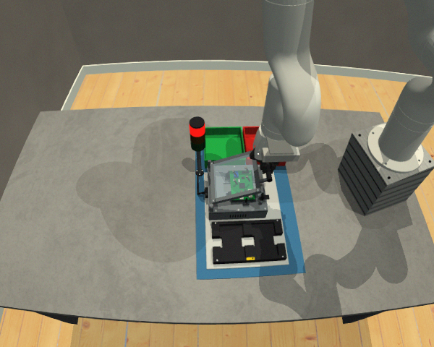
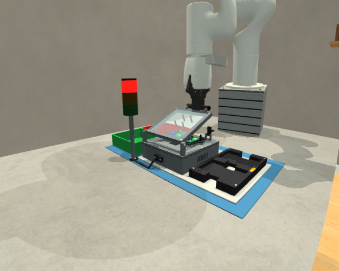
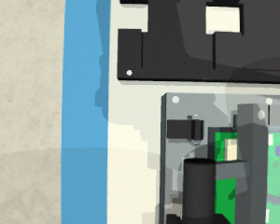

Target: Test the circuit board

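The tester (image 1: pixel 237 210) (image 2: pixel 178 154) stands on the blue mat. Its clear lid (image 1: pixel 233 179) (image 2: pixel 179 122) is tilted up, hinged on the side toward the signal light. My gripper (image 1: pixel 264 170) (image 2: pixel 197 108) is shut on the lid's raised free edge. The green circuit board (image 1: pixel 241 181) (image 2: pixel 194 140) lies in the tester under the lid; it also shows in the wrist view (image 3: pixel 229 187). The signal light (image 1: pixel 197 129) (image 2: pixel 129 86) glows red. The green bin (image 1: pixel 223 143) (image 2: pixel 127 140) and the red bin (image 1: pixel 251 135) (image 2: pixel 147 127) stand behind the tester; my arm partly hides the red one.
The empty black tray (image 1: pixel 249 246) (image 2: pixel 229 170) (image 3: pixel 201 42) lies in front of the tester. A small black latch block (image 3: pixel 184 128) sits on the tester's edge. The robot's ribbed base (image 1: pixel 385 175) stands at the right.
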Controlling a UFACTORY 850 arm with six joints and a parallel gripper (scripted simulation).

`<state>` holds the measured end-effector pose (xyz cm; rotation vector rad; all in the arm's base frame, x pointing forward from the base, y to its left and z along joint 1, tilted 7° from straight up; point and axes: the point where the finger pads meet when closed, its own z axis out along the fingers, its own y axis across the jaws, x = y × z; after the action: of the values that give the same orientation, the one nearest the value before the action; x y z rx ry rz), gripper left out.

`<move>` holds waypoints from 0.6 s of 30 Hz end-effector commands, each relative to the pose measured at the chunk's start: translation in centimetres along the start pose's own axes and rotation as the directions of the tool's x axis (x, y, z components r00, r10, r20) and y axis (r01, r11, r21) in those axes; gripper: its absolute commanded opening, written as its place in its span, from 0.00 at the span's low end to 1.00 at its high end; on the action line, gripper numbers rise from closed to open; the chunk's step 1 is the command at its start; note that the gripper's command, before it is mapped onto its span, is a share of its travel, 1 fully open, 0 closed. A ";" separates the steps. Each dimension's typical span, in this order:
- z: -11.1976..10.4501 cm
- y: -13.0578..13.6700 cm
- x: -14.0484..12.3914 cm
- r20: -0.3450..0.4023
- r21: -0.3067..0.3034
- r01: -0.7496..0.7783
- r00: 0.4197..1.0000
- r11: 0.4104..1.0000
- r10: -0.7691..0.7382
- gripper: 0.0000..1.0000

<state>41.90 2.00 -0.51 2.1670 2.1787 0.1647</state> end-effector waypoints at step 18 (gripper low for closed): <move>-0.1 0.1 0.0 -0.001 -0.001 0.000 1.000 1.000 0.000 0.28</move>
<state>41.91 2.00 -0.47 2.1673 2.1790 0.1651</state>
